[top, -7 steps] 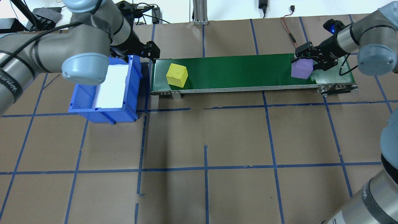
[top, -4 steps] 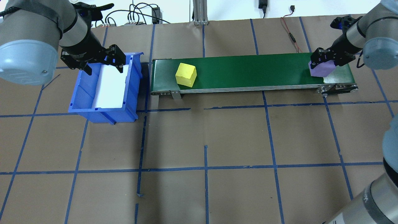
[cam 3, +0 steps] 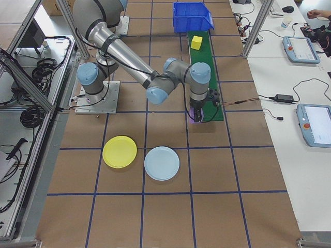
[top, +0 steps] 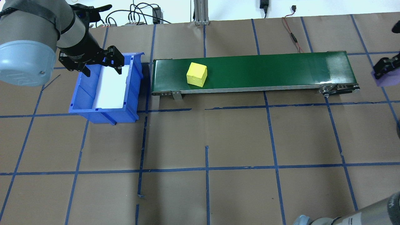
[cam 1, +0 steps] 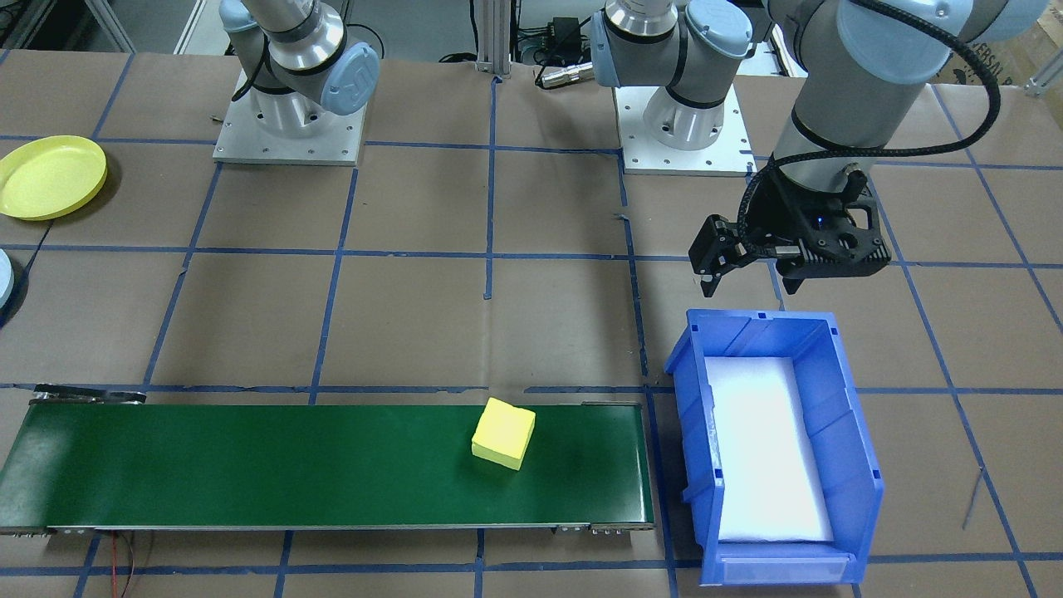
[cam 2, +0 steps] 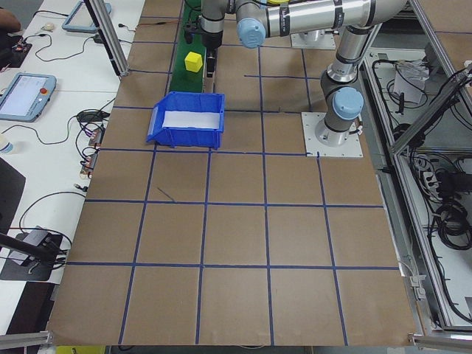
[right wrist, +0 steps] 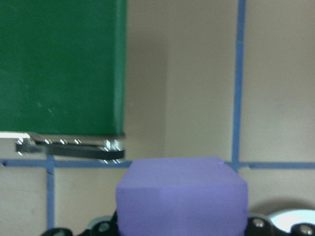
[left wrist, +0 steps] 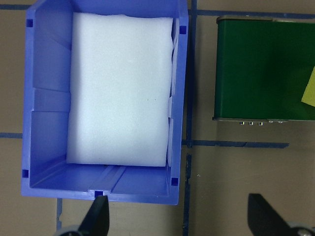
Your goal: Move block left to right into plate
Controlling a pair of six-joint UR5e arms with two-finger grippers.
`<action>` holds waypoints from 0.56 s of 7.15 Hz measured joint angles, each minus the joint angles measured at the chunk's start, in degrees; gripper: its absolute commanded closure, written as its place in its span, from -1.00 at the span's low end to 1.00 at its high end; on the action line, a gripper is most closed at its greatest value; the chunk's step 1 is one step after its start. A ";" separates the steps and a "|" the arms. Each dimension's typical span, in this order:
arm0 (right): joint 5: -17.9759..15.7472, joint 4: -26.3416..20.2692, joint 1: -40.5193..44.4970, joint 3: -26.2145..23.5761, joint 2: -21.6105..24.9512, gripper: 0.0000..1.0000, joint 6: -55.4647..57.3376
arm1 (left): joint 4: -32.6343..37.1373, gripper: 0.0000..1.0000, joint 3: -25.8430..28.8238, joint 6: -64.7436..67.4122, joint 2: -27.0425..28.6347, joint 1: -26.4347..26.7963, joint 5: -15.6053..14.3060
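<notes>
I carry purple block (right wrist: pixel 181 194) pinched in right gripper (top: pixel 383 71), just past conveyor (top: pixel 250 72) end; looks light foam, flat sides grip well. Left gripper (top: pixel 101 64) spread, empty.

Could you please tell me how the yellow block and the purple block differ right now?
The yellow block rests on the green conveyor belt toward the blue bin end, while the purple block is off the belt, past its opposite end. The yellow block is free of any gripper; the purple block is clamped in the right gripper. Both are cube-like and look similar in size.
</notes>
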State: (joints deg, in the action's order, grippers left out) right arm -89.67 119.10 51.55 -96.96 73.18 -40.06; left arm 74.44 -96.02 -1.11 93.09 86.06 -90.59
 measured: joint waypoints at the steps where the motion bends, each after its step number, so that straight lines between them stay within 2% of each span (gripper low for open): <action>1: -0.39 -0.19 -5.02 -2.11 1.16 0.39 -3.31 | -0.17 -1.00 0.06 0.00 -0.03 -0.02 -0.05; 3: -0.45 -0.02 -14.00 -5.57 0.71 0.37 -10.03 | -0.38 -1.00 0.34 0.08 -0.06 -0.05 0.05; 4: -0.27 0.19 -17.79 -6.24 -0.48 0.28 -13.06 | -0.52 -1.00 0.19 0.09 0.04 -0.08 0.30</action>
State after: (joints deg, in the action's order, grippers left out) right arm -89.95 119.29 33.77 -103.20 72.70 -53.12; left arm 73.92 -95.83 -1.02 93.12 85.99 -90.29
